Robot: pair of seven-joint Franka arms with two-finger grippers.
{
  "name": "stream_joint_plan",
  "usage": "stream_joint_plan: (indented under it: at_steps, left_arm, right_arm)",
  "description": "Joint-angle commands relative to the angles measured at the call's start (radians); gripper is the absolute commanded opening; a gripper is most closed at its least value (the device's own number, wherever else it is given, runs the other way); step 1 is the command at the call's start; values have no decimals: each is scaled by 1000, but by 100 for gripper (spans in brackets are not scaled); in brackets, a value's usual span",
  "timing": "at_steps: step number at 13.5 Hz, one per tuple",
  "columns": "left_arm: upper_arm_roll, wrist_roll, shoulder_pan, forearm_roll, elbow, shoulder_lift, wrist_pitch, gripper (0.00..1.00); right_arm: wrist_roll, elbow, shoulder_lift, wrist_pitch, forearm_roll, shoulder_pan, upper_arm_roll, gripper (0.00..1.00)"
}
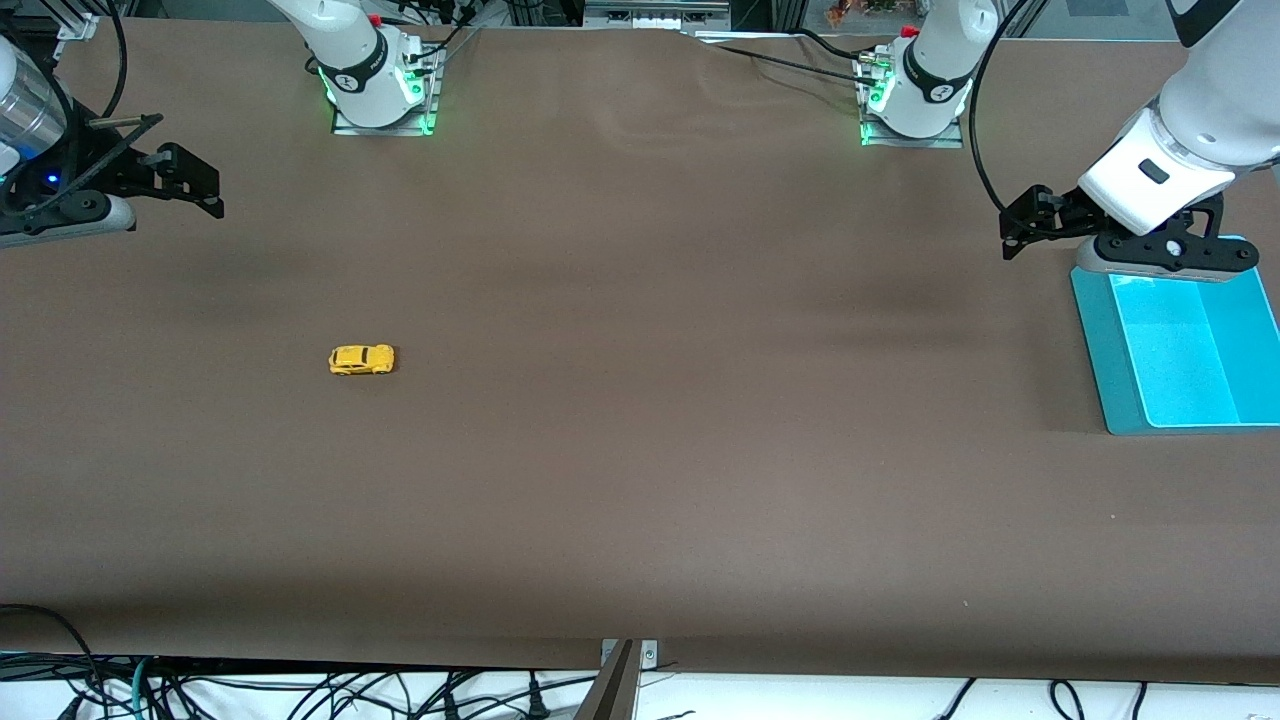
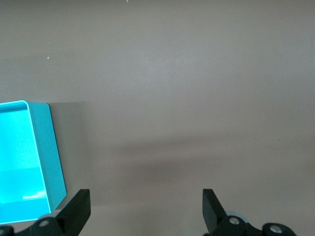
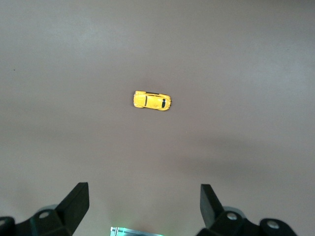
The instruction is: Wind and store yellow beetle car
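Up front, the yellow beetle car (image 1: 361, 359) sits alone on the brown table (image 1: 640, 480), toward my right arm's end, well apart from the teal bin (image 1: 1185, 345). My left gripper (image 2: 146, 206) hangs spread beside the bin's corner. My right gripper (image 3: 144, 204) hangs spread above the car, bare table all round.

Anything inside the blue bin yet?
Nothing visible. The blue bin shows a bare floor, though the left gripper and wrist above cover its edge nearest the bases. The yellow beetle car sits on the table toward the right arm's end.
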Motion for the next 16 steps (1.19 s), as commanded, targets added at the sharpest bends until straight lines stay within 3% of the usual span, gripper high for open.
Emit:
stream_joint_plan:
  at_steps: [1,7,16]
  left_arm:
    - [-4,-9,2,-15,29,12,-18,100]
    - [-4,-9,2,-15,29,12,-20,100]
    - [-4,-9,2,-17,29,10,-20,100]
  right_arm:
    - [12,11,0,-19,8,6,-5,100]
    - [2,-10,0,-14,8,4,-6,100]
    - [-1,-122,6,98,5,6,-3,100]
